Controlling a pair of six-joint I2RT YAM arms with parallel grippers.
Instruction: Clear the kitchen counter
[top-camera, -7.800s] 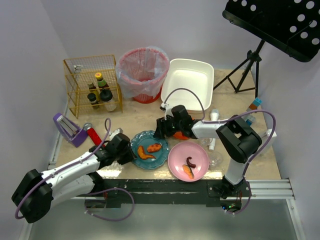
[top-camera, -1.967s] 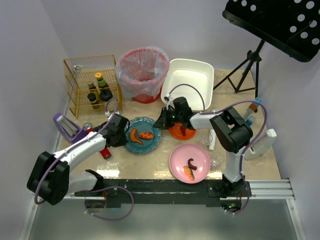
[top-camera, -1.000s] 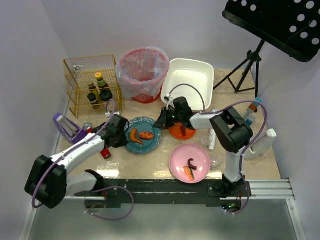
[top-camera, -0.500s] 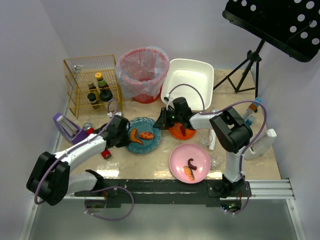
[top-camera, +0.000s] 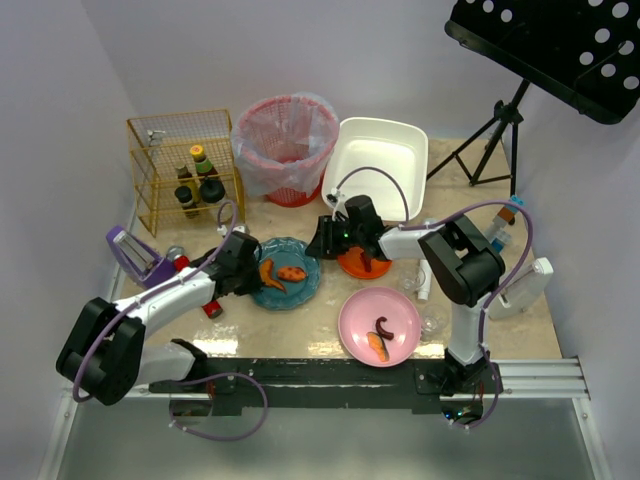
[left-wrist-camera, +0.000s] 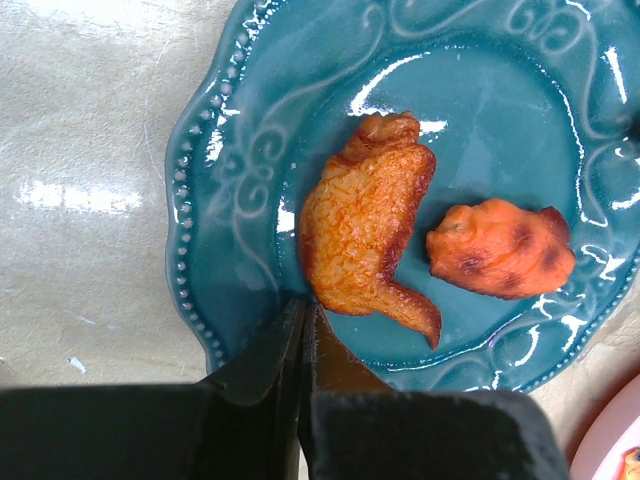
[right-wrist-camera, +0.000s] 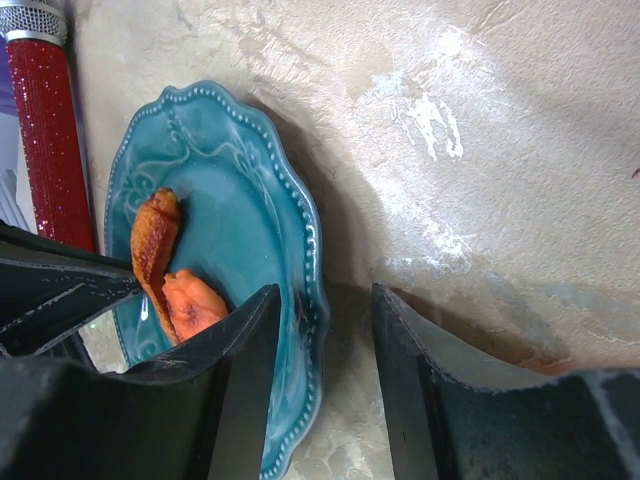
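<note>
A teal plate (top-camera: 285, 270) with a fried chicken wing (left-wrist-camera: 365, 230) and an orange food piece (left-wrist-camera: 500, 250) lies on the beige kitchen counter (top-camera: 290, 225). My left gripper (top-camera: 250, 273) is shut, with its tips (left-wrist-camera: 302, 305) on the plate's left inner edge, next to the wing. My right gripper (top-camera: 320, 243) is open and straddles the plate's right rim (right-wrist-camera: 310, 250). One of its fingers is over the plate and the other over the counter (right-wrist-camera: 325, 292). An orange plate (top-camera: 362, 262) and a pink plate (top-camera: 378, 325) also hold food scraps.
A wire basket (top-camera: 185, 170) of bottles, a pink bin (top-camera: 287, 145) and a white tub (top-camera: 378, 160) stand at the back. A purple object (top-camera: 135, 255) and a red glittery cylinder (right-wrist-camera: 45, 150) lie left of the teal plate. A glass (top-camera: 430, 320) and a white bottle (top-camera: 425, 285) are at the right.
Since 7.8 s ago the teal plate has slid back from the front edge with my left gripper at its rim. Over the last second my left gripper has crept slightly right.
</note>
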